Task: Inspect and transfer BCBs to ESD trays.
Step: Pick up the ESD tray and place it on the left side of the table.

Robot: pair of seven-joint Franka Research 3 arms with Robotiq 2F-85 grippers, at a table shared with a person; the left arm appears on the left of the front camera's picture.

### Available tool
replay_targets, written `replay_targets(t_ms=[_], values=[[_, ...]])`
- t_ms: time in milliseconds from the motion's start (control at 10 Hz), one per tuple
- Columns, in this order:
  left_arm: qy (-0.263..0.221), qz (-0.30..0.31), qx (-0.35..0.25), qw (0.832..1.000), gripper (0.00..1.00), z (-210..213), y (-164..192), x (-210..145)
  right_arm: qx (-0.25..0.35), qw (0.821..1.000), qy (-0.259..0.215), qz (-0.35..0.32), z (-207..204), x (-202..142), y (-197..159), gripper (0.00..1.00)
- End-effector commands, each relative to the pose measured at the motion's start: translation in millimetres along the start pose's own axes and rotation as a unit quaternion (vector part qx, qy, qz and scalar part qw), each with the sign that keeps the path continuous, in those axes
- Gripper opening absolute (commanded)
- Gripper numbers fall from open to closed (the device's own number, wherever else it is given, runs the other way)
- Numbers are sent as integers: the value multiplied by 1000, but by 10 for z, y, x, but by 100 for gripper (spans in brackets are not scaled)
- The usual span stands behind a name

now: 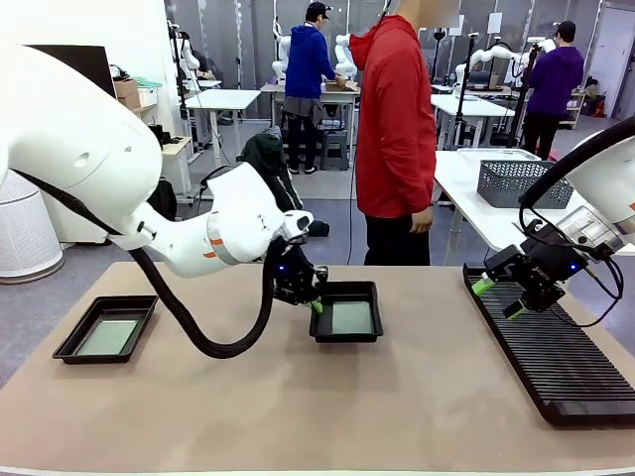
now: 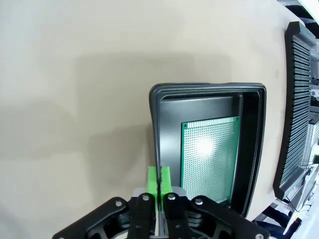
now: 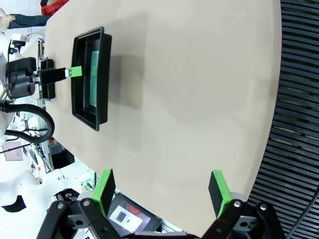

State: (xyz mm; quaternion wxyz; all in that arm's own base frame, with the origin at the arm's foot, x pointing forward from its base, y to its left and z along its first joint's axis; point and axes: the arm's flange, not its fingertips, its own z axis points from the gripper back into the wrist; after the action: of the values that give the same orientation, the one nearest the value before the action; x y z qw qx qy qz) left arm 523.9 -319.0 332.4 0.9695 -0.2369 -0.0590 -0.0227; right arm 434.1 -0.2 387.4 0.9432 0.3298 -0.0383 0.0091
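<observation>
One black ESD tray (image 1: 347, 287) is held up just above the table's middle with a green BCB (image 1: 351, 317) flat on its floor. My left gripper (image 1: 313, 300) is at that tray's left rim. In the left wrist view the gripper (image 2: 159, 172) is shut, its green pads pinched on the side wall of the tray (image 2: 209, 88) beside the BCB (image 2: 209, 154). A second ESD tray (image 1: 69, 347) at the left holds another BCB (image 1: 107, 337). My right gripper (image 1: 499, 297) hangs open and empty over the slotted rack; in its own view the gripper (image 3: 162, 181) looks across bare table toward the middle tray (image 3: 99, 122).
A long black ribbed rack (image 1: 556, 357) runs along the table's right side. A person in a red top (image 1: 395, 129) stands at the far edge. A grey mesh basket (image 1: 516, 181) sits on the white table behind.
</observation>
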Motion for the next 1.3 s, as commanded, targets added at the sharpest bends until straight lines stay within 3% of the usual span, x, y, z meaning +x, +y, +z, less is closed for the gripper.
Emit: replay_targets(t_ms=[0,800,1200], values=[[0,-7,-15,1000,3,281,306,-214,-3,1000,-5,-7,5,-13,15,100],[-3,8,19,1000,3,1475,1904,-438,-3,1000,-5,-7,5,-13,15,100],[8,2,22,1000,3,1602,2361,-416,-3,1000,-5,-7,5,-13,15,100]])
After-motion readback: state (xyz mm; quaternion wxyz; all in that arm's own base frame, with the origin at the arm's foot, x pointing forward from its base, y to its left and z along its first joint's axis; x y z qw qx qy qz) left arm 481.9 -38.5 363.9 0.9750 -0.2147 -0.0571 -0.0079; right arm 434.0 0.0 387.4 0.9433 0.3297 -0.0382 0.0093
